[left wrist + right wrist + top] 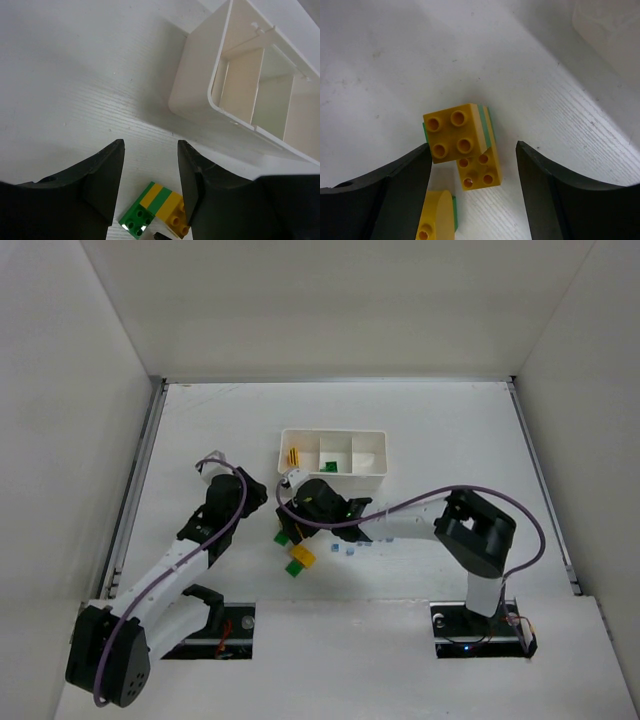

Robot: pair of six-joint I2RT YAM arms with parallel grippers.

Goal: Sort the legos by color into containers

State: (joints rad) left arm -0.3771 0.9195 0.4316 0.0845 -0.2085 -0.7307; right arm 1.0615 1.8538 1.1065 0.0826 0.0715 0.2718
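The white tray (383, 454) has three compartments: a yellow brick (293, 458) in the left one and a green brick (329, 466) in the middle one. Yellow-green joined bricks (299, 558) and a green brick (283, 537) lie on the table in front of the tray. My right gripper (293, 512) is open just above them; its wrist view shows the gripper (472, 149) open over a yellow-topped pair (454, 134), a second yellow brick (479, 170) and a third (437, 217). My left gripper (258, 492) is open and empty; in its wrist view the gripper (151, 147) hovers above a striped green-yellow stack (157, 207).
Tiny light blue pieces (346, 549) lie on the table right of the bricks. The tray's near corner (192, 90) is just ahead of the left gripper. White walls enclose the table on the left, back and right.
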